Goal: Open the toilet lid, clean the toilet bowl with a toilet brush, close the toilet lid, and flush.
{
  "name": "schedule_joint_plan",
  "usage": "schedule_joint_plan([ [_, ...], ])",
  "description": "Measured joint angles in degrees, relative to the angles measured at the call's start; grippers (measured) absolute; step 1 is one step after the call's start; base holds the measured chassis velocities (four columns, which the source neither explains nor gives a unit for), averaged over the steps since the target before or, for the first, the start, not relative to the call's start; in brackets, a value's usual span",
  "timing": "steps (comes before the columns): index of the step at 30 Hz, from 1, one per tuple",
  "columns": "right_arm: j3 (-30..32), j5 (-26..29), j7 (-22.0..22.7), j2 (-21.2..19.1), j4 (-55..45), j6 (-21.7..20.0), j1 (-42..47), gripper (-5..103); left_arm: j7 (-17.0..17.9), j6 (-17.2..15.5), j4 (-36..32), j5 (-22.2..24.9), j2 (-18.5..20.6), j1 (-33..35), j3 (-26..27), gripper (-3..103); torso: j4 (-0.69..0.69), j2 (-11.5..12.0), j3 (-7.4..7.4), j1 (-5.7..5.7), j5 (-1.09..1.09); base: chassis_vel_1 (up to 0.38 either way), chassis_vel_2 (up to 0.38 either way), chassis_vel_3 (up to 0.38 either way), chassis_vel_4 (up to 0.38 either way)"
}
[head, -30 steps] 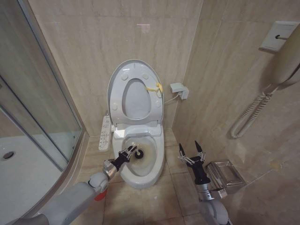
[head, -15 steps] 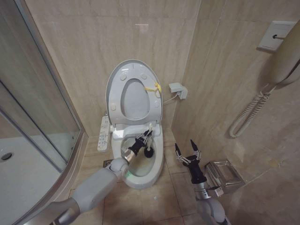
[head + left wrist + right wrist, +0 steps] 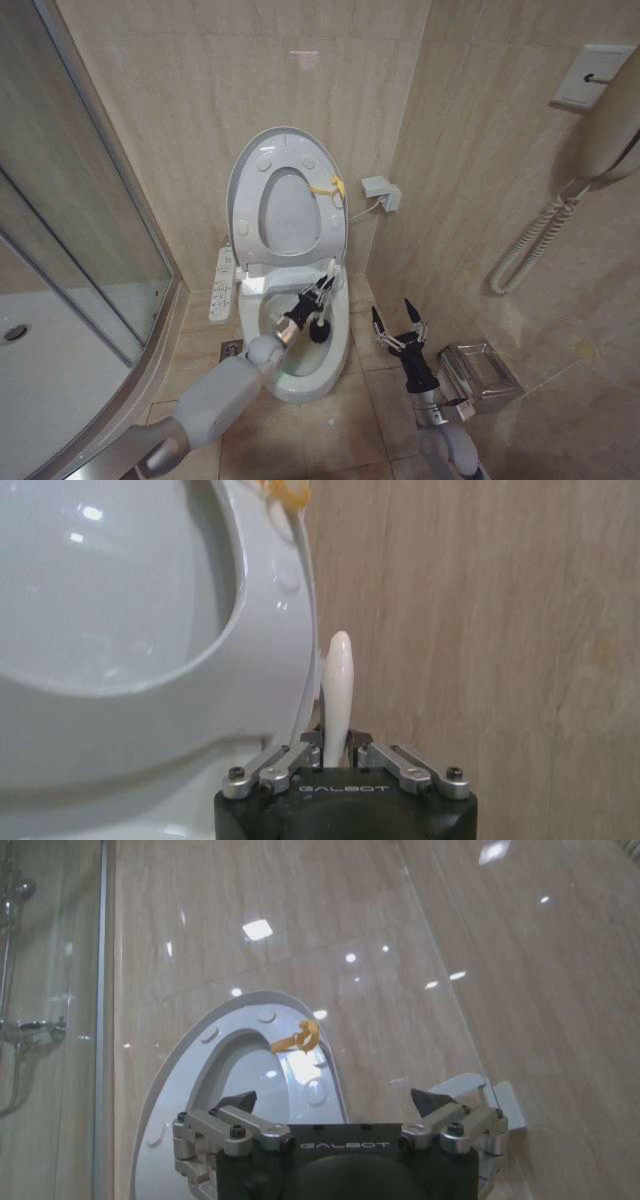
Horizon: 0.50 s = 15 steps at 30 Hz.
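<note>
So the head view has the whole scene: the toilet lid (image 3: 288, 195) is propped up against the back wall with the seat ring, yellow tag on its edge, and the toilet bowl (image 3: 297, 368) sits open below it. The left claw (image 3: 318, 297) is over the bowl, pinched on the toilet brush (image 3: 320, 329). Dark bristle head hangs down inside the bowl near its right rim, the white stick running up and slightly back toward the lid.

Left wrist view gets you what the head cam can't: the handle (image 3: 337, 697) clamped tight between the fingers, long axis straight out from the claw, rounded tip beside the raised seat's edge and the tiled wall. No bristles there though.

Right claw (image 3: 396, 322) hangs just right of the bowl, spread wide and holding nothing; its wrist view looks at the raised lid.

Around it: button panel (image 3: 222, 283) along the bowl's left, glass shower door (image 3: 80, 230) further left, a metal box (image 3: 483, 374) on the wall at right.
</note>
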<state>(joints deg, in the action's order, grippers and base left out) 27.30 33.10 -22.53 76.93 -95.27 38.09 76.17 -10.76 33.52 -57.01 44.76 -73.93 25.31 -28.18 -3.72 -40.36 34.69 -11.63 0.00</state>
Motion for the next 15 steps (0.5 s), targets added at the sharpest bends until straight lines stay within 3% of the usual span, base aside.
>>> schedule_joint_plan([
  [5, 0.2, 0.2, -0.1, -0.3, -0.1, 0.1, 0.3, 100, -0.3, 0.2, 3.4, -0.9, 0.6, 1.5, 0.0, 16, 0.12, 0.0, 0.0, 0.0, 0.0, 0.0, 0.0, 0.0, 0.0],
  [9, 0.3, 0.3, -0.1, -0.4, 0.0, 0.2, 0.3, 100, -0.2, 0.3, 3.2, -0.9, 0.0, 0.6, 0.1, 16, 0.08, 0.0, 0.01, 0.0, -0.01, 0.0, 0.0, 0.0, 0.0],
  [10, 0.3, 0.3, -0.1, -0.3, 0.1, 0.2, 0.3, 100, -0.2, 0.4, 2.4, -0.8, -1.0, -0.6, 0.1, 16, 0.0, 0.0, 0.0, 0.0, 0.0, 0.0, 0.0, 0.0, 0.0],
  [15, 0.2, 0.2, -0.2, 0.0, -0.1, 0.3, 0.5, 100, -0.1, 0.4, 1.9, 0.3, -2.9, -3.1, 0.0, 16, 0.0, 0.0, -0.01, 0.0, -0.01, 0.0, 0.0, 0.0, 0.0],
])
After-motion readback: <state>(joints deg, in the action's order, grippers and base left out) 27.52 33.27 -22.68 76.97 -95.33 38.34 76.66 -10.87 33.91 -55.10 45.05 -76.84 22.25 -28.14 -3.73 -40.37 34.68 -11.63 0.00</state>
